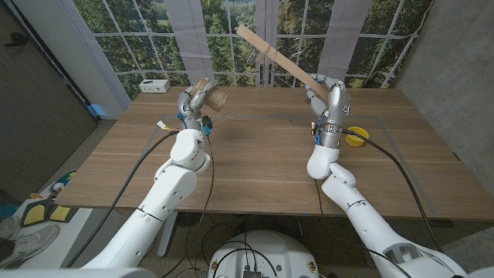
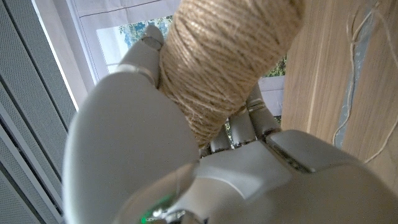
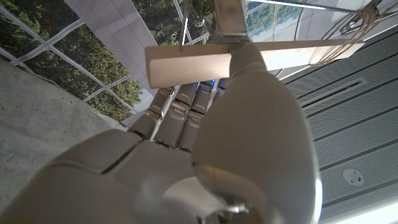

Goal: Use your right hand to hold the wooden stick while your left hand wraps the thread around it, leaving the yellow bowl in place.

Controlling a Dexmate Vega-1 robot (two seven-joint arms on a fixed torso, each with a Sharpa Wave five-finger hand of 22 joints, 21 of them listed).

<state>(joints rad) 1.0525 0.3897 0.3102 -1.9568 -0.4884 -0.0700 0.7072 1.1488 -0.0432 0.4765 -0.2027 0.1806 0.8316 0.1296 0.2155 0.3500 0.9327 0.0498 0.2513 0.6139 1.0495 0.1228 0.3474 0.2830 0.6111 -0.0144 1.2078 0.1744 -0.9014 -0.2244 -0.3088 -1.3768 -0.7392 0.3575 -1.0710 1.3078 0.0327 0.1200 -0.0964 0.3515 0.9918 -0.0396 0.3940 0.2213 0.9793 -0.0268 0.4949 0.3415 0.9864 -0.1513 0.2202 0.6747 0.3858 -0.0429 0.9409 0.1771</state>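
Holding the stick [image 1: 282, 61] raised in your right hand [image 1: 324, 96], spool [image 1: 212, 98] gripped in your left hand [image 1: 193, 100]: yank the thread and the stick twists free, dropping near the bowl [image 1: 356, 137].

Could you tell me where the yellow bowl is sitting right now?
In the head view, the yellow bowl sits on the wooden table on the robot's right side, just beside the right arm's wrist and below the raised right hand.
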